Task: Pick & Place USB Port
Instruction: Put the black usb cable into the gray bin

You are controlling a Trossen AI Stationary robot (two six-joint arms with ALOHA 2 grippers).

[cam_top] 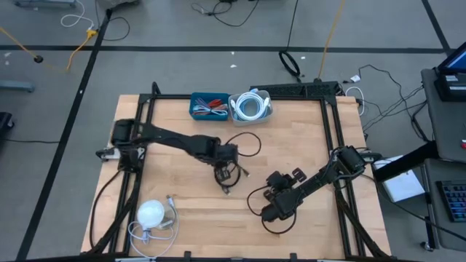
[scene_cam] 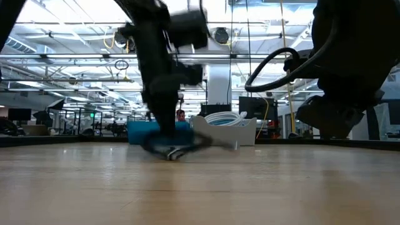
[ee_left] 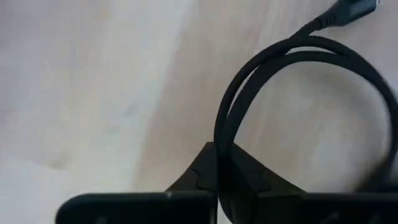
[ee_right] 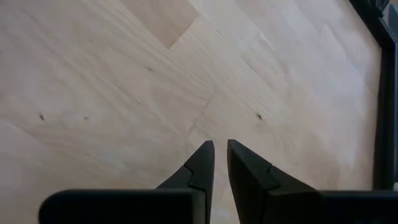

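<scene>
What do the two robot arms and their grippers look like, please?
Both arms are dark, nearly black, built of jointed segments. The left arm has a pale part near its base, and a black cable loops along the right arm. The left gripper and right gripper each have two black, wedge-shaped fingers tapering to narrow tips, with no visible markings.

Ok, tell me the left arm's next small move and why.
Probably lift straight up a little. The left gripper is shut on the black cable, low on the table at its middle. The blue bin and white bin sit at the far edge, so the cable needs clearance before carrying. The right gripper waits nearly shut, holding nothing.
</scene>
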